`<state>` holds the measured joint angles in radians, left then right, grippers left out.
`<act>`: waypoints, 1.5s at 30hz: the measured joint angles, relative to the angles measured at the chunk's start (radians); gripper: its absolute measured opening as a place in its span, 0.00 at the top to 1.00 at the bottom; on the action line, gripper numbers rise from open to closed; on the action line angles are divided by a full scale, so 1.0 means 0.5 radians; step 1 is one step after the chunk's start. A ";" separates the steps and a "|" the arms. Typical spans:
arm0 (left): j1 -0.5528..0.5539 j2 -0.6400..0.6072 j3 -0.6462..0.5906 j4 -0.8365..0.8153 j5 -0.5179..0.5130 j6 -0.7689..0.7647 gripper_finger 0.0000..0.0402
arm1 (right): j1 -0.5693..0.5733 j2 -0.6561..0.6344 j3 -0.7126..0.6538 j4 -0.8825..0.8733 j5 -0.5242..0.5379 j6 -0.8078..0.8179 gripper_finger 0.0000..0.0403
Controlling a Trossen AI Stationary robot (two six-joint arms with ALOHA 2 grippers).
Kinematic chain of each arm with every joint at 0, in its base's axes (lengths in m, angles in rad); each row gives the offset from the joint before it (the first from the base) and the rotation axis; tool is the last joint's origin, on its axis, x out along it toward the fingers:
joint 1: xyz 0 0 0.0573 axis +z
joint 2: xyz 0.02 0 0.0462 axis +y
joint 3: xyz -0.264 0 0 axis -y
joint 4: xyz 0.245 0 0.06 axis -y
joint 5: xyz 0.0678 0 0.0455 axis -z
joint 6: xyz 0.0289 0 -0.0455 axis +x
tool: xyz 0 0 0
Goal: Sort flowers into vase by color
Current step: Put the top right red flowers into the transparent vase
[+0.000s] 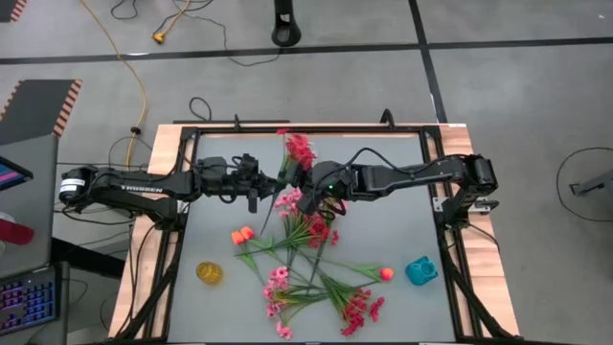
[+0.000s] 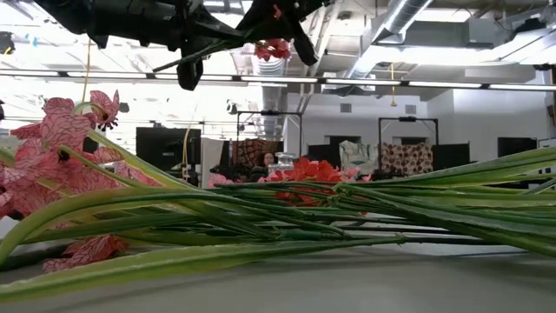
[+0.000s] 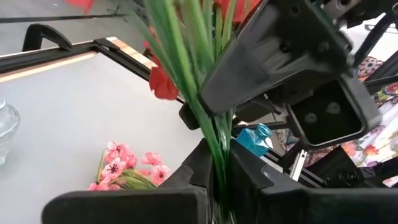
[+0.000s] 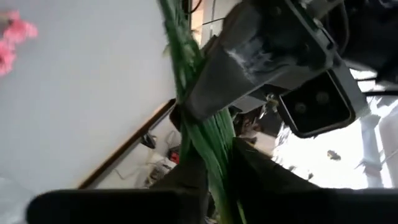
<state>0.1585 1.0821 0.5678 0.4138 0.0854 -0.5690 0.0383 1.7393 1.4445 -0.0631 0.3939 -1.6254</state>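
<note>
step: mid-air handover of red flower spray above table centre | left gripper clamped on stem | right gripper around stem, grip unclear | next: likely right lets go

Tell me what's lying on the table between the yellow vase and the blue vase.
In the high view, the pile of loose flowers lies between the yellow vase and the blue vase: pink and red sprays on green stems.

Both arms overlap above the surface, hiding the raised red flower's stem. In the left wrist view that stem blurs and leaves the frame. A clear vase is cut off at the edge.
</note>
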 joint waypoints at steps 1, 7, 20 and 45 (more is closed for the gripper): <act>0.000 0.000 0.000 0.001 -0.011 0.000 0.97 | 0.000 0.000 0.000 0.000 0.005 0.061 0.70; 0.006 0.000 -0.001 0.002 -0.149 0.056 0.97 | 0.001 0.000 0.000 -0.005 0.132 0.590 0.50; 0.274 0.000 -0.001 -0.002 -0.256 0.191 0.97 | -0.013 0.000 0.000 -0.060 0.825 1.138 0.43; 0.525 1.233 0.505 1.303 -0.230 1.084 0.97 | -0.236 -0.638 -0.208 -1.454 0.103 3.330 0.43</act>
<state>0.4208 1.6984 0.8205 1.0653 -0.0294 -0.0271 -0.0798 1.4205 1.3402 -0.7901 0.4455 0.0399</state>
